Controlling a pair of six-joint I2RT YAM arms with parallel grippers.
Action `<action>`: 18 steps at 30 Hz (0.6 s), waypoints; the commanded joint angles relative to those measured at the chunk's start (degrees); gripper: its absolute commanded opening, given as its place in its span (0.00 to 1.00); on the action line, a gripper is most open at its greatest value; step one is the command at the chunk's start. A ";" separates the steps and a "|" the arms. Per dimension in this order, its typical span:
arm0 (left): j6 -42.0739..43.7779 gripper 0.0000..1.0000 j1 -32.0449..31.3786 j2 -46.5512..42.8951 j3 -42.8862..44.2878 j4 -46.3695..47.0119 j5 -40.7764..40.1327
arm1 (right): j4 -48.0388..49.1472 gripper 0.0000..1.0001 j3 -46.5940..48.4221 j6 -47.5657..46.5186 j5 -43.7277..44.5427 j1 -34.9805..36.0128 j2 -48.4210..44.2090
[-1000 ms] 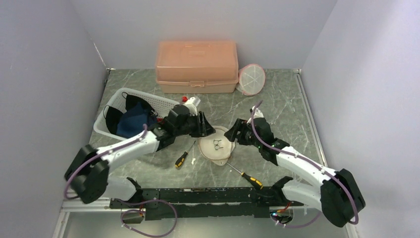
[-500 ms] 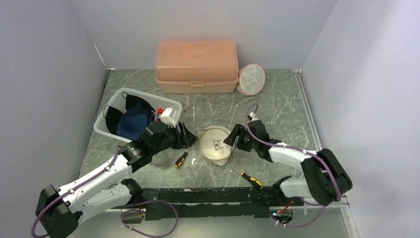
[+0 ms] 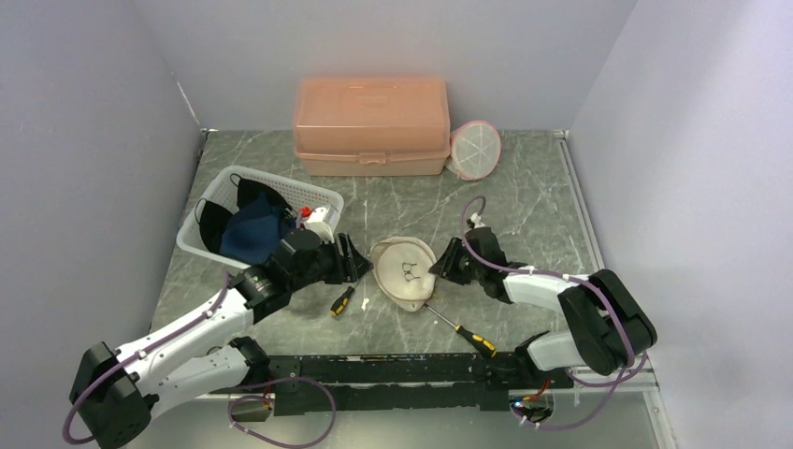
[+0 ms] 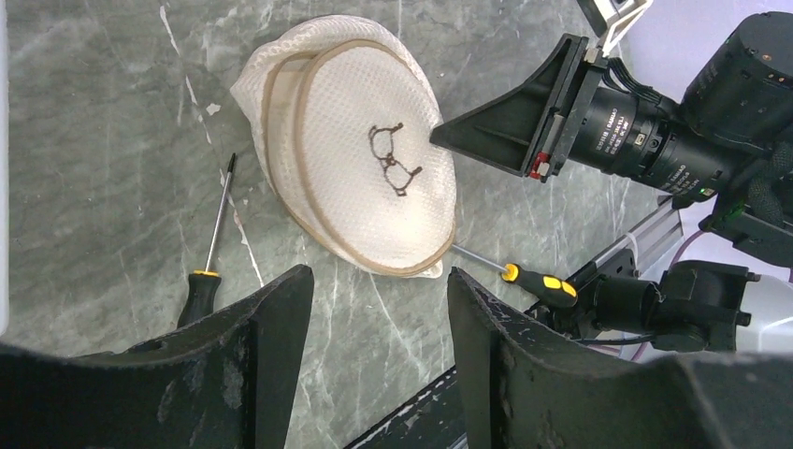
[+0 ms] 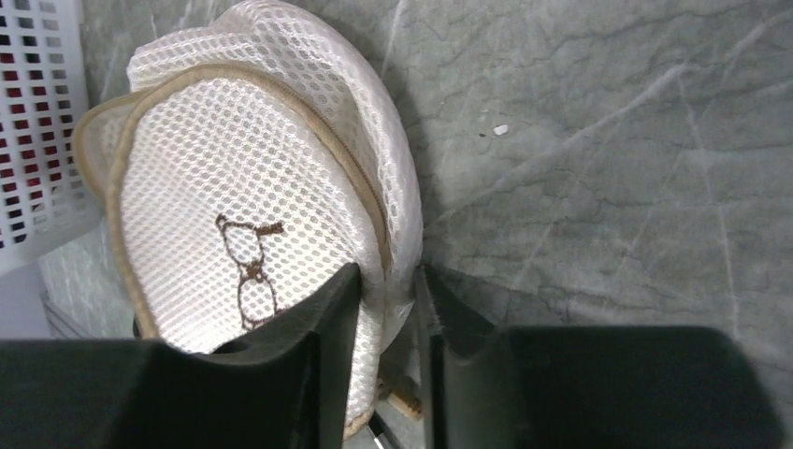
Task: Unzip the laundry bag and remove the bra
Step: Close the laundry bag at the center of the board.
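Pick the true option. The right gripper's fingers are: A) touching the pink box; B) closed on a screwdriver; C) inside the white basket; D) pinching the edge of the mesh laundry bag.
D: the right wrist view shows the right gripper squeezing the edge of the laundry bag between its fingers.

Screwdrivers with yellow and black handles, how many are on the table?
2. One screwdriver lies left of the white mesh laundry bag; the other screwdriver near its lower right edge. Others may hide under the arms.

A white mesh laundry bag (image 4: 360, 178) lies on the marble table (image 4: 112, 112), the right end effector (image 4: 447, 137) touching its edge.
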 commanded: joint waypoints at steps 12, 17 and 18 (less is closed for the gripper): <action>-0.05 0.60 -0.11 -0.94 0.39 0.38 -0.99 | -1.28 0.20 1.68 2.69 5.65 -0.03 -1.83; -0.30 0.60 -0.06 -1.34 0.10 -0.46 -2.46 | -0.87 0.20 7.37 4.35 10.97 -0.39 2.75; -0.33 0.60 -0.08 -1.41 0.12 -0.87 -2.53 | -0.58 0.20 8.65 4.70 11.83 -0.58 4.08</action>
